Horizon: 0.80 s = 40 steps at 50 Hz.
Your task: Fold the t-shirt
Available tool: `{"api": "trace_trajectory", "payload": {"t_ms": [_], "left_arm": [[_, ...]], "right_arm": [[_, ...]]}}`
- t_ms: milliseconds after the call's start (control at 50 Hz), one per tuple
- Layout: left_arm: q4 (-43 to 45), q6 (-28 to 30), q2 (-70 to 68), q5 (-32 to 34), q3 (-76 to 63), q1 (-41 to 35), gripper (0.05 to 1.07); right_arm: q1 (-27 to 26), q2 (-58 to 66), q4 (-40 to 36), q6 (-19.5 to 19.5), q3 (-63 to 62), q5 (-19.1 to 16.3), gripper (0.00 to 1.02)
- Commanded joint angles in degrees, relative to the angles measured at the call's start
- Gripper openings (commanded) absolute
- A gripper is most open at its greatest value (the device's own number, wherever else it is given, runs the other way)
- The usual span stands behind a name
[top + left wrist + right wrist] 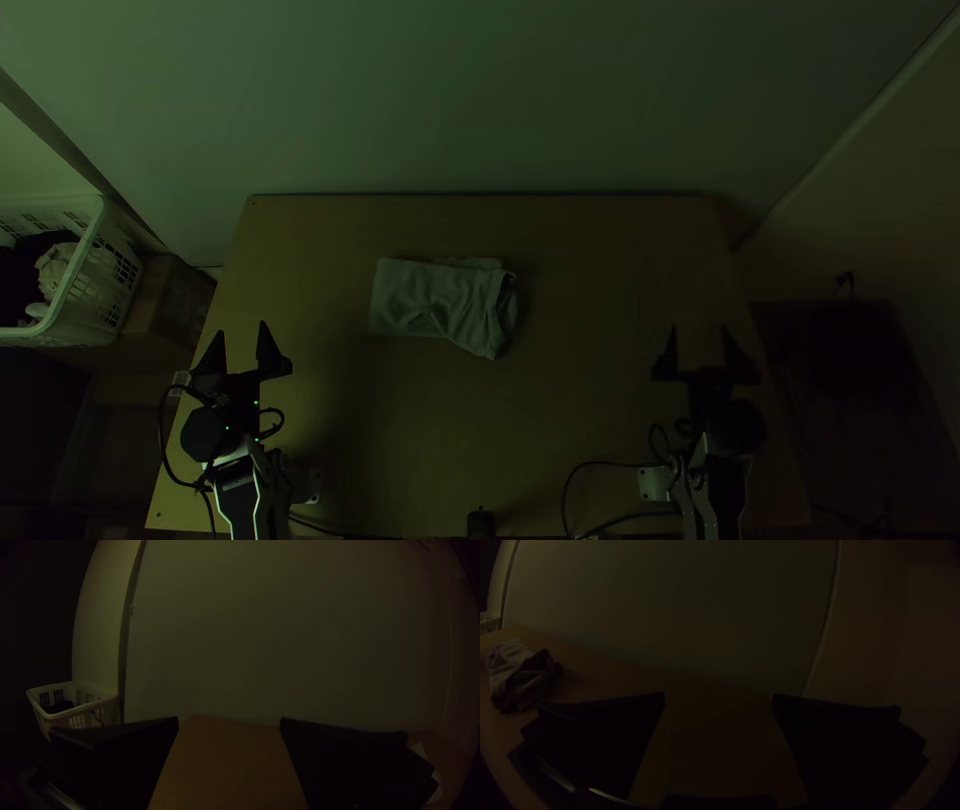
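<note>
Left gripper [241,328] has its fingers spread wide with nothing between them, off to the left of the t-shirt [415,290]. Right gripper [698,327] is wide and empty too, off to the right of the t-shirt. The left one is a bit nearer. I see the t-shirt lying between them on the surface [400,430], in a small, wrinkly heap of layers. It is longer side to side, so its ends face my two sides. I think each gripper should go inward and a little forward to reach the t-shirt's nearest end.
</note>
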Motion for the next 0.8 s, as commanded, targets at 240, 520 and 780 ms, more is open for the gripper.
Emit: {"api": "trace_trajectory", "payload": {"t_ms": [240, 520, 780], "left_arm": [[-5.4, 1.26, -0.32, -0.65, -2.63, 0.44, 1.03], [-5.4, 1.26, -0.32, -0.65, -2.63, 0.44, 1.03], [-5.4, 1.26, -0.32, -0.65, -2.63, 0.44, 1.03]], "right_arm": [[-8.72, -2.13, -0.83, 1.21, -1.06, 1.61, 0.99], [-8.37, -2.22, -4.26, 1.21, -0.62, 1.35, 0.99], [-8.37, -2.22, -4.26, 1.21, -0.62, 1.35, 0.99]]}}
